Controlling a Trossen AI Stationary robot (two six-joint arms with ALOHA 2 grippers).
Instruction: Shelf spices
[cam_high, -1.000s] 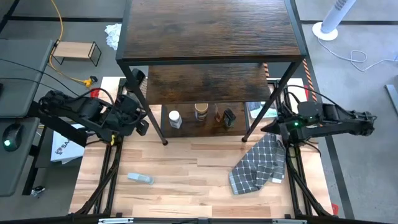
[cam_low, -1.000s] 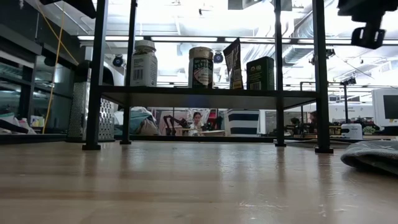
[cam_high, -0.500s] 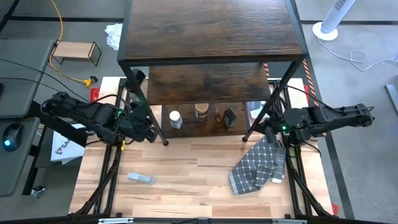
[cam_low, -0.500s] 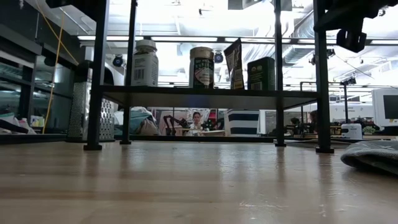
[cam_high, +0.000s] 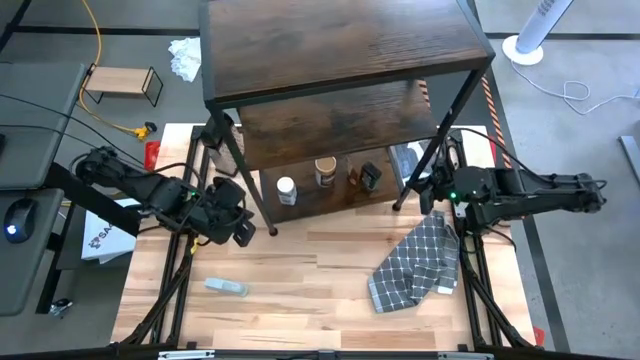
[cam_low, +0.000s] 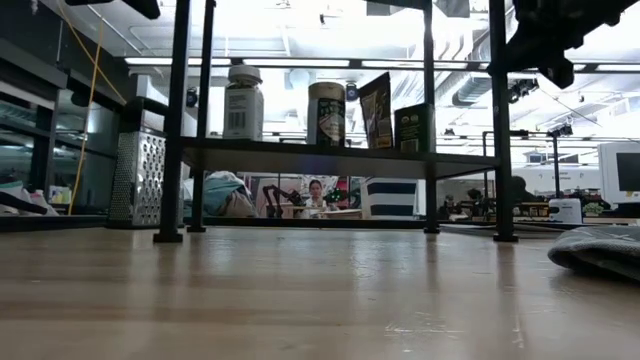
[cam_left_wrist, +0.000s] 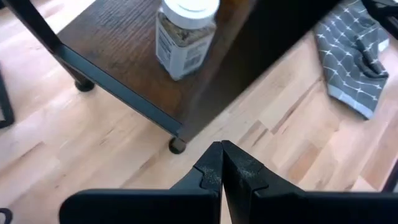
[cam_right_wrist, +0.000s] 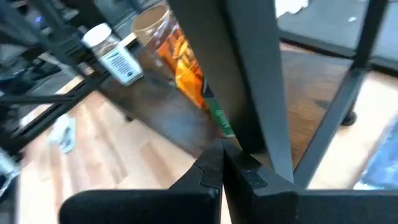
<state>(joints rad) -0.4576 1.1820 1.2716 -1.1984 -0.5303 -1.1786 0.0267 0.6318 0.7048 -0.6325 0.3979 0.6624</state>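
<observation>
The shelf (cam_high: 340, 60), dark wood-grain boards in a black frame, stands on its feet on the table, skewed to the table's edges. On its lowest tier stand the white-capped jar (cam_high: 286, 190), the tan-lidded jar (cam_high: 324, 172), the slim upright packet (cam_high: 352, 176) and the dark box (cam_high: 369, 179). The low view shows a dark packet (cam_low: 377, 110) among them. My left gripper (cam_high: 240, 226) is shut, just left of the front-left leg (cam_left_wrist: 177, 146). My right gripper (cam_high: 425, 196) is shut at the front-right post. My left gripper has its shut fingers (cam_left_wrist: 211, 168) close beside the shelf's front-left leg; I cannot tell whether they touch it. My right gripper has its shut fingertips (cam_right_wrist: 214, 163) against the shelf's front-right post (cam_right_wrist: 261, 124), coming about level from the table's right side, above the lowest tier. The shelf stays on its feet.
A grey checked cloth (cam_high: 420, 262) lies on the table near the right arm. A clear flat plastic object (cam_high: 226, 287) lies near the front left. A metal grater (cam_low: 148, 190) stands by the shelf's left side. Bare wood lies in front of the shelf.
My left gripper has moved right and toward the near edge, up to the front-left leg. My right gripper has moved left to the front-right post. The shelf has turned on the table: its right front leg has gone toward the far edge, and its left side has shifted right.
</observation>
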